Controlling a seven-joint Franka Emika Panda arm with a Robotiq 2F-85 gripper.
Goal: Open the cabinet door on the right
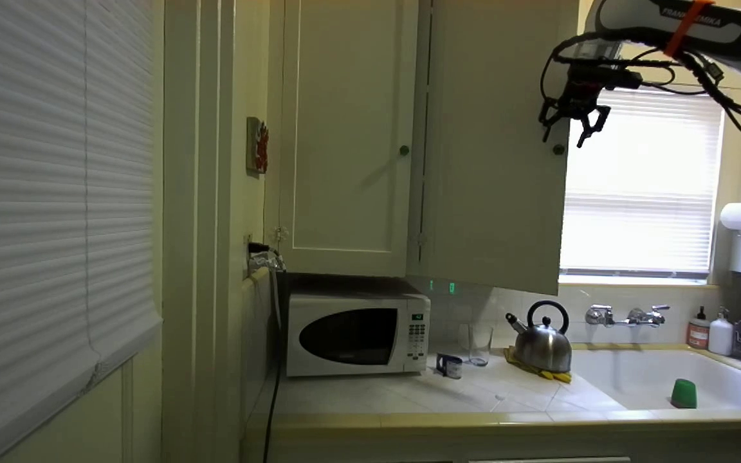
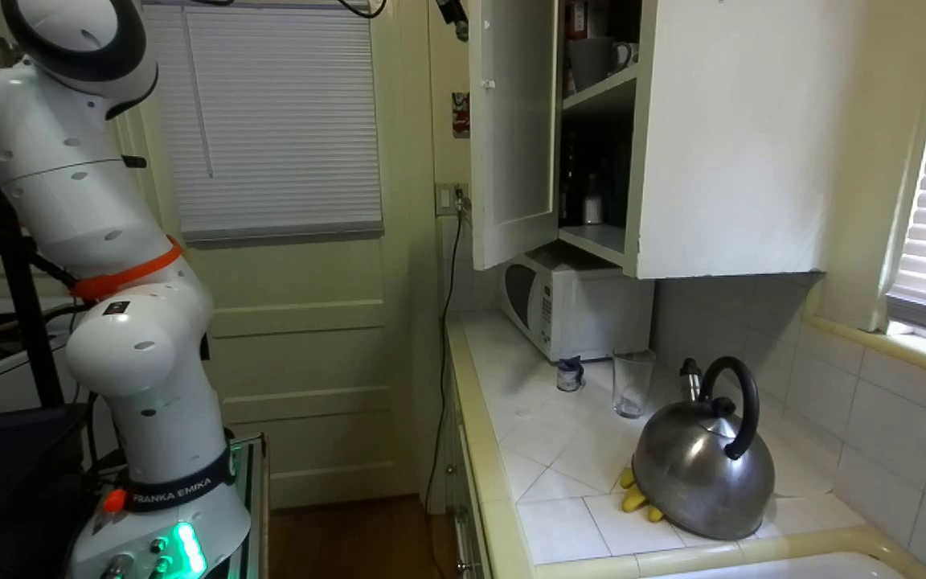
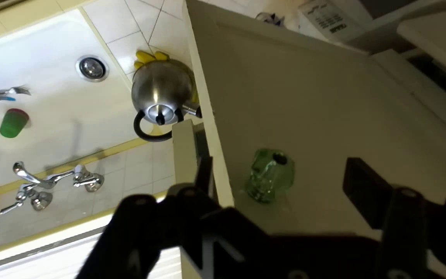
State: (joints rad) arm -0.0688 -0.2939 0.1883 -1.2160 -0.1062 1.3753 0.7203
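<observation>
open at an angle in both exterior views: cabinet door (image 1: 493, 193), hinged along one long edge, free edge angled outward, bottom edge well above the counter (image 1: 402, 399). near that free edge, above the lower corner, see-through green knob (image 3: 271, 176). at the same edge, gripper (image 1: 563, 140) with fingers spread well apart; in the wrist view, knob and door edge both showing in the gap between. touching the door or just beside it: cannot tell. behind the door, in an exterior view, grey mug (image 2: 592, 63) on a shelf (image 2: 604, 88), close to its front edge. next to the hinged edge, matching door (image 1: 348, 141) with a second knob (image 1: 404, 150). lower, in an exterior view, white microwave (image 1: 357, 337) at the counter's left end; just off its front right corner, small cup (image 1: 453, 368); toward the back edge, clear glass (image 1: 480, 347), upright. by the counter's right edge, steel kettle (image 1: 543, 347) partly on a yellow, glove-like item (image 2: 634, 500). past that edge, white sink (image 1: 628, 379), green cup (image 1: 684, 393) inside near the front edge, chrome faucet (image 1: 637, 316) above the back edge.
</observation>
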